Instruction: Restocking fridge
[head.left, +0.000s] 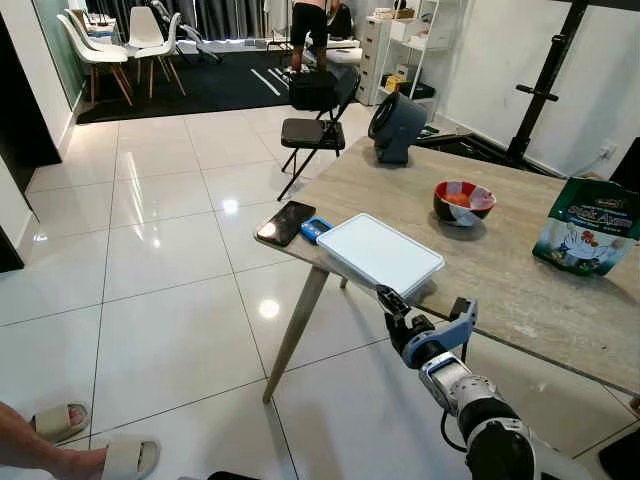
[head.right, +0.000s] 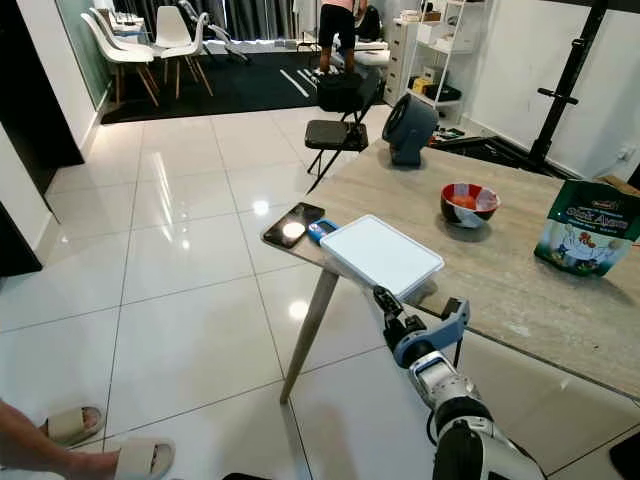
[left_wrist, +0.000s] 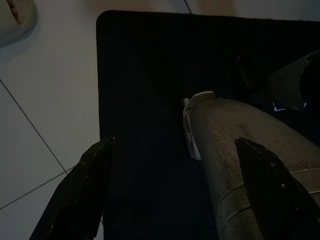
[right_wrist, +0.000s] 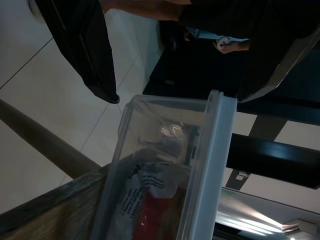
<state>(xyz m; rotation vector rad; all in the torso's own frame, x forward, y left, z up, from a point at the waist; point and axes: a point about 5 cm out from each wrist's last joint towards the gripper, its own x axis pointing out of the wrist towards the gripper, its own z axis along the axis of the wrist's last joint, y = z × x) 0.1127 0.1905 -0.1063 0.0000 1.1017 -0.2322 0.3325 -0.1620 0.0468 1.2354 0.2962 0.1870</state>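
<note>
Restocking looks barely begun: no item is lifted. On the wooden table (head.left: 520, 280) sit a clear lidded food container (head.left: 380, 252) at the near edge, a green snack bag (head.left: 587, 228) and a red bowl (head.left: 463, 202) farther back.

Right gripper (head.left: 418, 315) hangs just below the container's near side, fingers spread, holding nothing.

Left gripper (left_wrist: 175, 195) hangs idle over a dark mat (left_wrist: 150, 75), fingers apart, empty.

Glossy white floor tiles (head.left: 160, 230) are reflecting ceiling light. A wood-topped table (head.left: 520, 270) is standing just beyond the fingers, a black folding chair (head.left: 315, 130) farther off, white chairs (head.left: 110, 45) sitting on a dark rug (head.left: 200, 85) at the far wall.
</note>
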